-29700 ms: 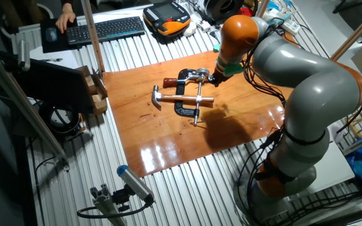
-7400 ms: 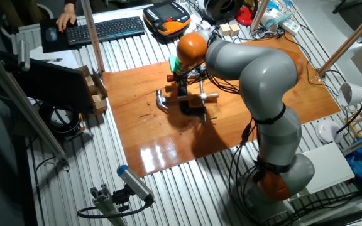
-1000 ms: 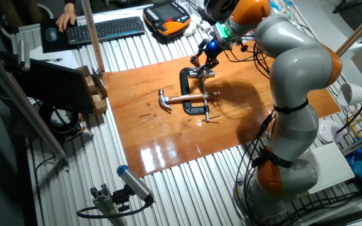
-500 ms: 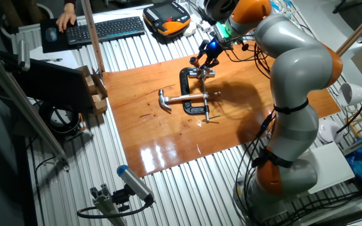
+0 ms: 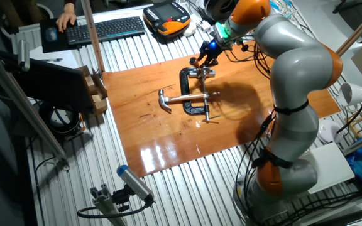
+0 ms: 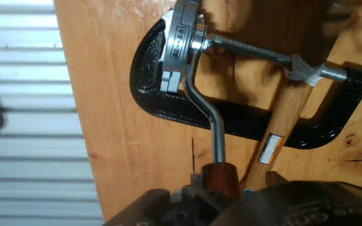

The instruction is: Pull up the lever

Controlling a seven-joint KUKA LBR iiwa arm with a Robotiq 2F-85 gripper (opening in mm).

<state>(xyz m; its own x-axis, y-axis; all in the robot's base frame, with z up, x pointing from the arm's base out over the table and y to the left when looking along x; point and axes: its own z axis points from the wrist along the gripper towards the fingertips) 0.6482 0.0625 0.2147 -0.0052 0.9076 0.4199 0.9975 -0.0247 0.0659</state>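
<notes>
A black C-shaped clamp [image 5: 184, 91] [image 6: 168, 107] lies on the wooden board. Its long thin screw [image 5: 204, 94] [image 6: 250, 53] ends in a short silver crossbar [image 5: 208, 118] at the near end. At the far end, a bent steel lever [image 6: 204, 103] with a red-brown knob [image 6: 220, 178] rises from a round silver head [image 6: 181, 44]. My gripper [image 5: 203, 58] [image 6: 221, 188] is closing around that knob above the board. A hammer with a wooden handle [image 5: 187, 98] [image 6: 286, 129] lies across the clamp.
The orange-brown board [image 5: 143, 135] rests on a ribbed metal table. A keyboard [image 5: 105, 28] and a teach pendant [image 5: 166, 17] lie at the back, and a person's hand is at the back left. Wooden blocks [image 5: 97, 91] stand at the board's left edge.
My gripper's fingers have moved in the last second. Since the oldest frame, the knobbed lever has come up from lying flat on the board, and the arm has swung to the far side of the clamp.
</notes>
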